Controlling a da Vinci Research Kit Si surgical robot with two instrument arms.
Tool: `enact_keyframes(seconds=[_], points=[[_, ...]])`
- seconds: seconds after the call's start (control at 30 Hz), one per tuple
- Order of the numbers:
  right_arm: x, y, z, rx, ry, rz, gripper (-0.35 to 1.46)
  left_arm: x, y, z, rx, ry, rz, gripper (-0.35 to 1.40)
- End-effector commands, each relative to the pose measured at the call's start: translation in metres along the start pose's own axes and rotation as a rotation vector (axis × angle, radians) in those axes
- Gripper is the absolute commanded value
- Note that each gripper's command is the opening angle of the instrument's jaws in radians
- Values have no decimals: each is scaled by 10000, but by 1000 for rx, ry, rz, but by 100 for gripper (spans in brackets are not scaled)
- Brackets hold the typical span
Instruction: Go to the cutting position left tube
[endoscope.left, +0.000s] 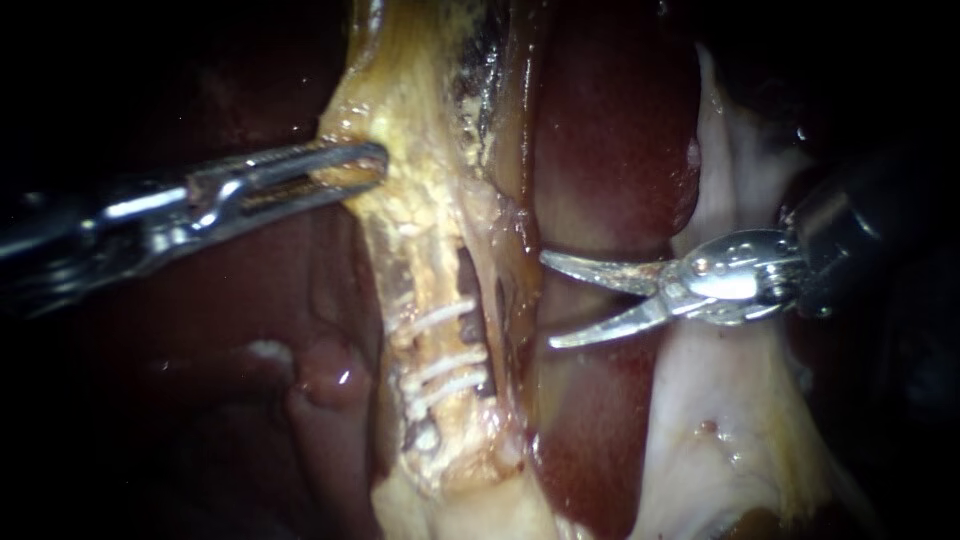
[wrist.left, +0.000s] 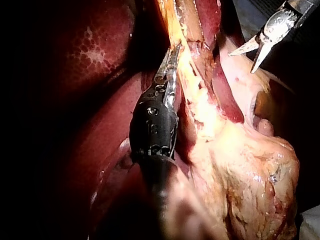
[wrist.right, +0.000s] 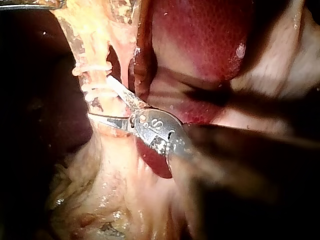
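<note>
Against dark red liver (endoscope.left: 600, 130), the blades of my right instrument (endoscope.left: 548, 300) are gaping open near the left tube (endoscope.left: 432, 285), level with its white clips (endoscope.left: 440, 318), while the jaws of my left instrument (endoscope.left: 345, 172) are clamping the yellow tissue (endoscope.left: 410, 205) farther up that tube.

Liver (endoscope.left: 600, 140) underneath, dark red — pale clipped tube (endoscope.left: 437, 285) across it

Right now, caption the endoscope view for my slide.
Left instrument grips yellow tissue; right instrument's open blades hover beside the clipped tube, not yet around it.
</note>
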Motion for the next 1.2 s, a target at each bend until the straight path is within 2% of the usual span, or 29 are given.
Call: enact_keyframes(seconds=[0.03, 0.27, 0.4, 0.57, 0.67, 0.8, 0.97, 1.2], points=[[-2, 1, 5, 11, -2, 16, 143, -1, -4, -3, -3, -4, 5, -35], [-22, 13, 53, 99, -27, 100, 143, -1, -14, -6, -10, -6, 11, -35], [-39, 20, 79, 126, -87, 124, 141, 0, -15, -7, -10, -7, 11, -35], [-55, 42, 88, 123, -97, 129, 140, 2, -15, -7, -11, -7, 12, -35], [-59, 55, 82, 110, -94, 138, 140, 2, -16, -8, -15, -8, 12, -35], [-59, 63, 78, 97, -90, 142, 140, 3, -17, -8, -15, -8, 12, -35], [-56, 65, 81, 97, -87, 143, 140, 4, -17, -8, -13, -8, 13, -35], [-51, 61, 89, 166, -69, 164, 140, 4, -18, -8, -13, -8, 13, -35]])
